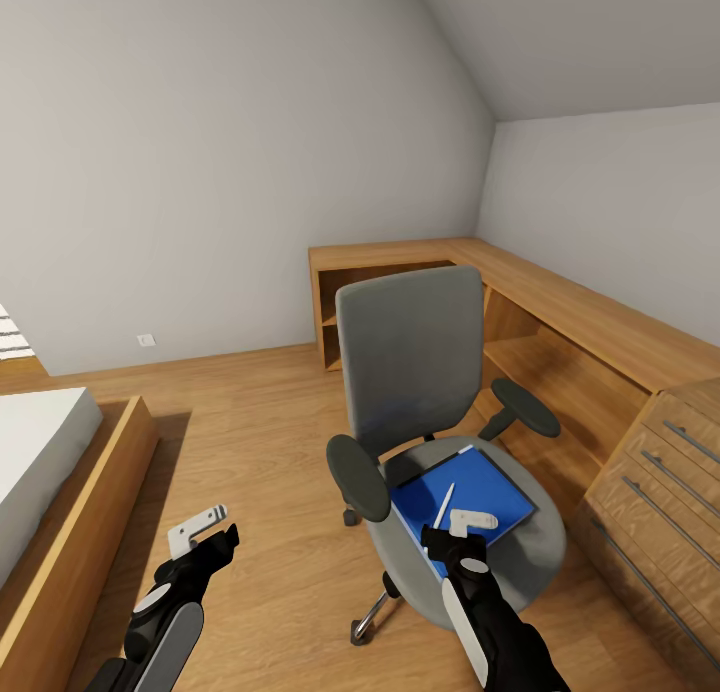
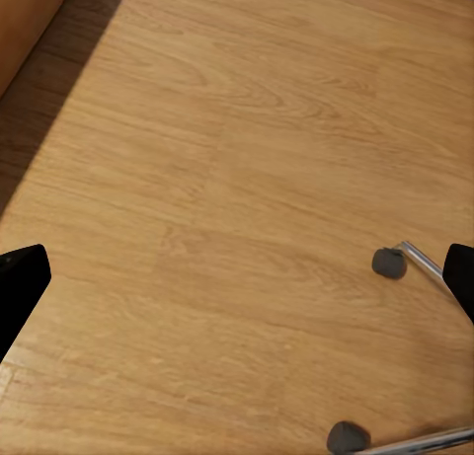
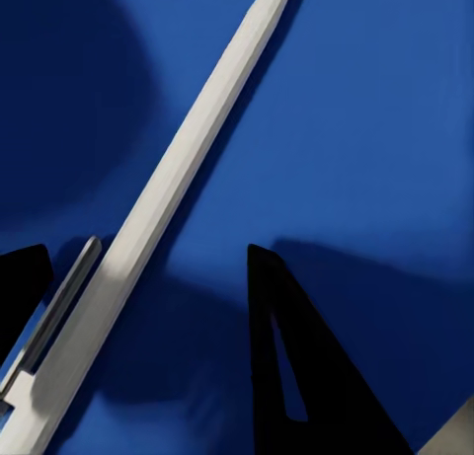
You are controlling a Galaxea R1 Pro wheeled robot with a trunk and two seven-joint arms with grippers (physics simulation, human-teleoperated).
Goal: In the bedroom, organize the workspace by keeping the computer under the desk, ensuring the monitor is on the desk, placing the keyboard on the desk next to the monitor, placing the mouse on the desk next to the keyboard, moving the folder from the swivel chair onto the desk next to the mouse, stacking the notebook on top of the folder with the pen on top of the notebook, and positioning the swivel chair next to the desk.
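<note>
The grey swivel chair (image 1: pixel 410 362) stands mid-floor, and its chrome base and wheels (image 2: pixel 388 263) show in the left wrist view. The bright blue folder (image 1: pixel 490 487) lies flat on the seat with the slim white pen (image 1: pixel 443 505) on top of it. My right gripper (image 1: pixel 462 525) hovers just over the folder, open, its black fingertips (image 3: pixel 296 376) either side of the pen (image 3: pixel 188 149) without gripping it; the folder (image 3: pixel 375 129) lies beneath. My left gripper (image 1: pixel 205 532) hangs open over bare floor (image 2: pixel 237 179) left of the chair. The desk, computer, monitor, keyboard, mouse and notebook are out of view.
A light wood L-shaped shelf unit (image 1: pixel 560 312) runs along the far and right walls. A light wood drawer unit (image 1: pixel 660 492) stands close to the chair's right. A bed in a wooden frame (image 1: pixel 90 512) lies at the left, with plank floor between it and the chair.
</note>
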